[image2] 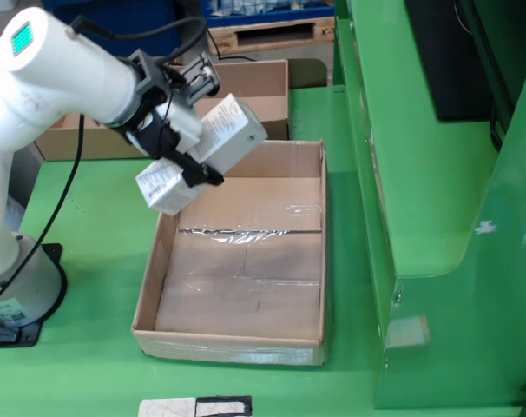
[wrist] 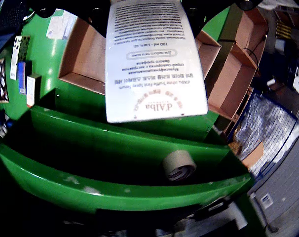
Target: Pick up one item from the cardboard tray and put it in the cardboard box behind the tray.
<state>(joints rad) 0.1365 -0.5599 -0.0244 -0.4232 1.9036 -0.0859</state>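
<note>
Filling the wrist view, a white carton point(wrist: 154, 59) reads "d'Alba" upside down, with "100 ml" among fine print. From the fixed view the gripper point(image2: 180, 130) clamps that carton, tilted, in the air above the far left corner of the cardboard tray. Beyond the gripper sits the cardboard box point(image2: 254, 82). Below it, in the wrist view, a tape roll point(wrist: 179, 165) lies on green shelving point(wrist: 115, 148).

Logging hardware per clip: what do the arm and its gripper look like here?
In the fixed view, the arm is glossy white with rounded cylindrical links, with a small teal square marking near its top joint. A thin black cable loops along it. It stands on a dark flat base plate. The gripper is black with dark fingers.
</note>
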